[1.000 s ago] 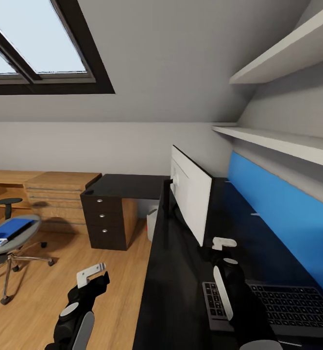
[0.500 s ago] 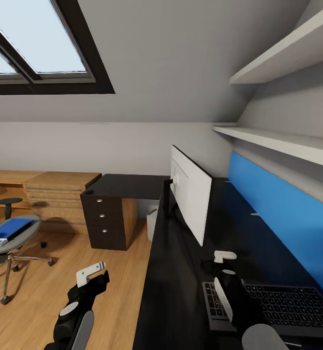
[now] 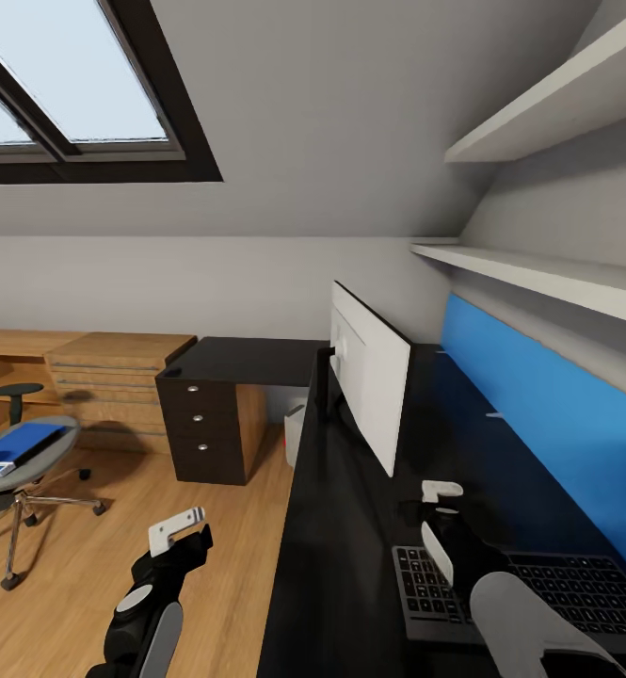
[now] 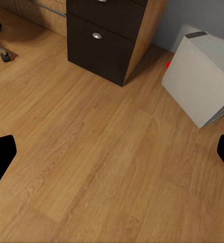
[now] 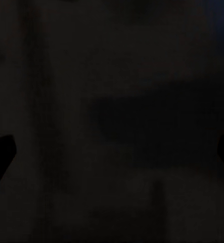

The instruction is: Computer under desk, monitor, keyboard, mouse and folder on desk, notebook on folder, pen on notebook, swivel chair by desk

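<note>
The right hand (image 3: 441,499) has drawn back along the black worktop (image 3: 350,527), away from the monitor (image 3: 369,388), toward the keyboard (image 3: 538,593). Its fingers look spread. The left hand (image 3: 176,530), unmoved, hangs open over the floor.

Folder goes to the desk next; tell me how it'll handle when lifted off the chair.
The folder looks flat and thin, so probably light and fairly stiff. It lies on the swivel chair seat, so pushing may slide it off or roll the chair.
</note>
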{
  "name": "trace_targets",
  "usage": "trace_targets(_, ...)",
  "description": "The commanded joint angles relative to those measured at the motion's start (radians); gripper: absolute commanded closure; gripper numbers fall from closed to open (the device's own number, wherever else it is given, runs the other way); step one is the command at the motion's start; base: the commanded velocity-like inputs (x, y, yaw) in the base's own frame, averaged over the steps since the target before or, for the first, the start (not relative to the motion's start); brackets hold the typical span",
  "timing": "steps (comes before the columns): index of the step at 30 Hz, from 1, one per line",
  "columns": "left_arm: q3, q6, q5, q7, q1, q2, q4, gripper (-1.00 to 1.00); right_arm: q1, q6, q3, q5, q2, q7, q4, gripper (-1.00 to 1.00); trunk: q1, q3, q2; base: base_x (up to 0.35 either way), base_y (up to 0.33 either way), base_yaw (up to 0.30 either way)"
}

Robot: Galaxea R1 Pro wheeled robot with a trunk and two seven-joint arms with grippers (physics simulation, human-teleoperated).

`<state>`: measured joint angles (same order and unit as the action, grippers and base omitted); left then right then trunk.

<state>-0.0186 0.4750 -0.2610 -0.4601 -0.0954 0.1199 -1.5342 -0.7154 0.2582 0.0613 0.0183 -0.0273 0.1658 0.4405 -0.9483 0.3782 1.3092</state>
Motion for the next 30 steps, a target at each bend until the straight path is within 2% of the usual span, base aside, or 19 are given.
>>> trace_targets(1,-0.001,0.002,-0.010,-0.009,0.000,0.000,-0.001,-1.00,-0.003,0.009,0.008,0.002,0.000,0.002,-0.002,-1.00,0.000,0.001,0.001,0.000,0.000,0.000)
trace_targets(3,-0.001,0.002,-0.010,-0.009,-0.001,0.000,-0.001,-1.00,-0.006,0.039,0.011,0.002,0.002,0.006,-0.006,-1.00,0.000,0.001,0.001,0.000,0.000,0.000)
trace_targets(4,-0.001,0.002,-0.010,-0.009,-0.001,0.000,0.003,-1.00,-0.007,0.104,0.012,0.000,0.002,0.011,-0.007,-1.00,0.000,0.001,0.001,0.000,0.000,0.000)
trace_targets(11,-0.003,0.002,-0.009,-0.009,-0.001,0.000,0.003,-1.00,-0.007,0.149,0.012,0.000,0.001,0.019,-0.006,-1.00,0.000,0.001,0.001,0.000,0.000,0.000)
trace_targets(30,-0.008,0.001,-0.009,-0.009,-0.001,0.001,0.003,-1.00,-0.014,0.199,0.014,0.000,0.003,0.050,-0.010,-1.00,0.000,0.001,0.001,0.000,0.000,0.000)
